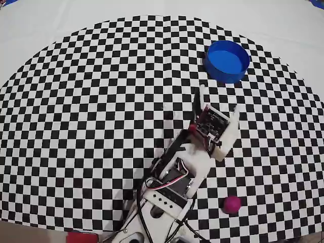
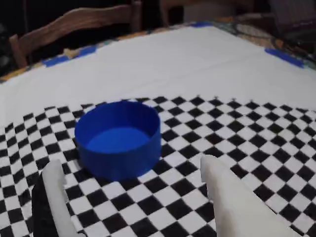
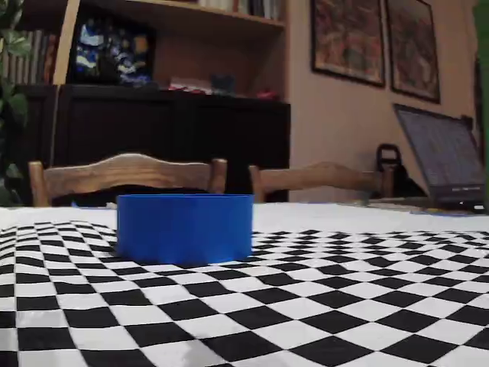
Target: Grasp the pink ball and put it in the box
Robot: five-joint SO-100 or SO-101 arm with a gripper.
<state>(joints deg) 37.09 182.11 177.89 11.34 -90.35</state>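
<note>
The pink ball (image 1: 232, 204) lies on the checkered mat near the front right in the overhead view, to the right of the arm; the wrist and fixed views do not show it. The box (image 1: 227, 61), round, blue and empty, stands at the far right of the mat (image 2: 118, 139) (image 3: 185, 227). My gripper (image 1: 217, 101) (image 2: 131, 165) is open, hovering over the mat a short way before the box and pointing at it. Nothing is between its white fingers (image 2: 53, 185).
The black-and-white checkered mat (image 1: 91, 101) lies on a white tablecloth (image 1: 283, 25). Wooden chairs (image 3: 126, 174) stand behind the table's far edge, and a laptop (image 3: 443, 160) sits at the far right in the fixed view.
</note>
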